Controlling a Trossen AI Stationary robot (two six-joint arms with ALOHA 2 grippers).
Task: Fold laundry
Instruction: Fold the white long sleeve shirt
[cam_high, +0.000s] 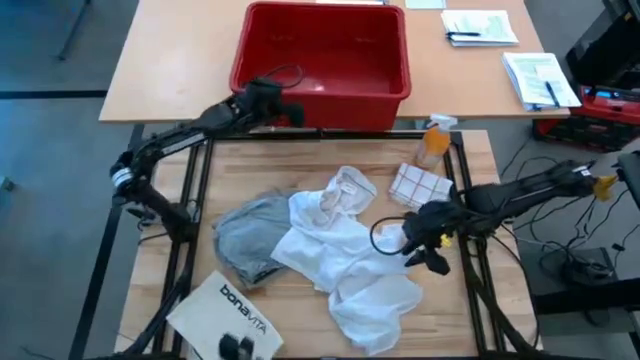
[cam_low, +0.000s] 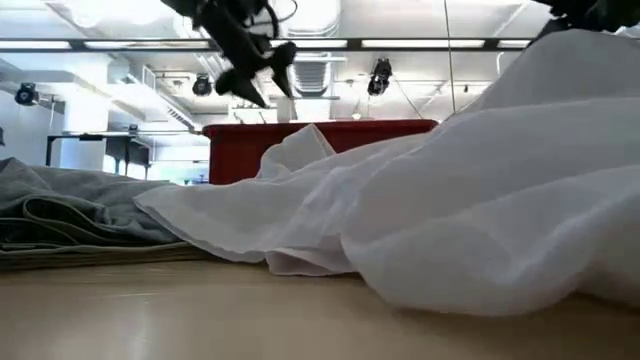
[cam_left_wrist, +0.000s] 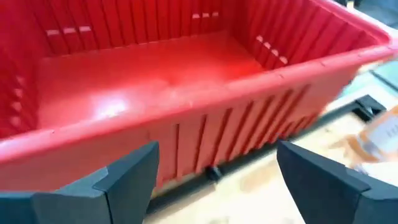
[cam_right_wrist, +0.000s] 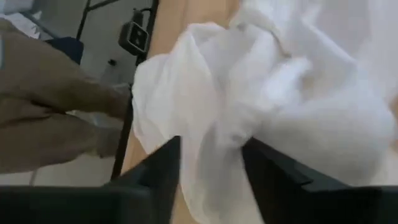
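A large white shirt (cam_high: 345, 255) lies crumpled mid-table, its collar (cam_high: 345, 190) toward the far side. In the low view the white shirt (cam_low: 450, 200) rises toward the upper right. My right gripper (cam_high: 414, 250) is at the shirt's right edge and shut on it; in its wrist view, my right gripper (cam_right_wrist: 211, 177) has white cloth between its fingers. A grey T-shirt (cam_high: 250, 235) lies bunched against the shirt's left side. My left gripper (cam_high: 272, 98) hangs open above the table's far edge, facing the red bin (cam_left_wrist: 186, 81), with nothing between its fingers (cam_left_wrist: 124, 180). My right gripper pinches a bunched part of the white shirt (cam_right_wrist: 214, 134) between its two fingers, at the shirt's right edge. How many layers, I cannot tell. The fingers come from the table's right. That side of the shirt is raised, and the rest lies on the table.
A red bin (cam_high: 320, 60) stands behind the table's far edge. A spray bottle (cam_high: 435, 140) and a checked cloth (cam_high: 418, 185) are at the far right. A white "bonavita" bag (cam_high: 225, 315) lies near left. Something khaki-tan (cam_right_wrist: 56, 106) shows beyond the table's edge.
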